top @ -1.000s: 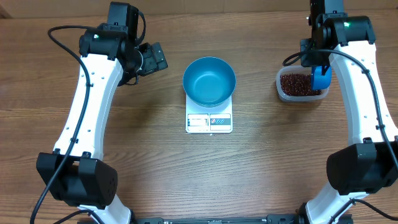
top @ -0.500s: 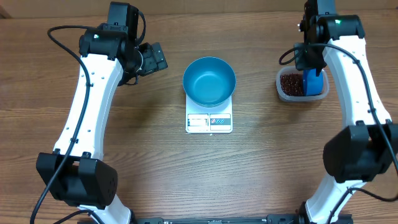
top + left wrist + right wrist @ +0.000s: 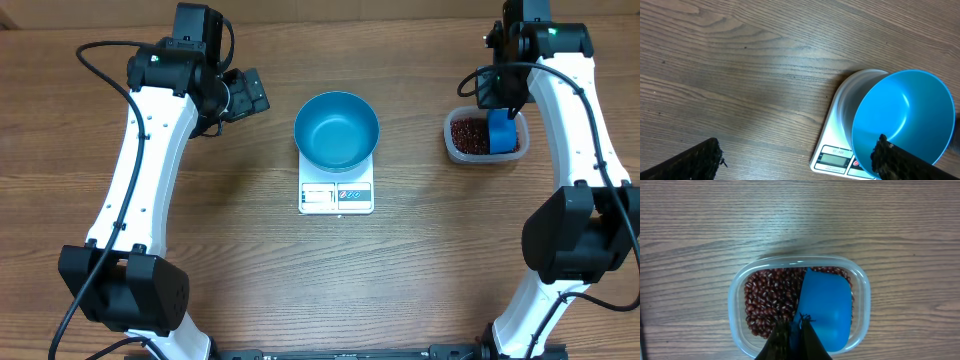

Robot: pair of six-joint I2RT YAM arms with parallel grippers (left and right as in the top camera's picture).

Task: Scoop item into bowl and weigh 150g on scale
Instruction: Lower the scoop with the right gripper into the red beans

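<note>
Over at 10 o'clock from the bowl (image 3: pixel 336 130), our left hand (image 3: pixel 258 93) hangs wide open. We've got the bowl on the scale (image 3: pixel 336 197), and at its 3 o'clock the right hand (image 3: pixel 794 335) is clamped on the scoop (image 3: pixel 825 310) in the tub (image 3: pixel 735 311) of beans (image 3: pixel 769 305).

- bench (image 3: pixel 420 280): brown wood grain, matt with a faint sheen
- bowl (image 3: pixel 336 130): smooth, glossy blue inside
- scale (image 3: pixel 336 196): smooth white plastic
- tub (image 3: pixel 737 295): clear, glossy plastic
- scoop (image 3: pixel 826 312): smooth blue plastic
- beans (image 3: pixel 767 300): slightly shiny skins
</note>
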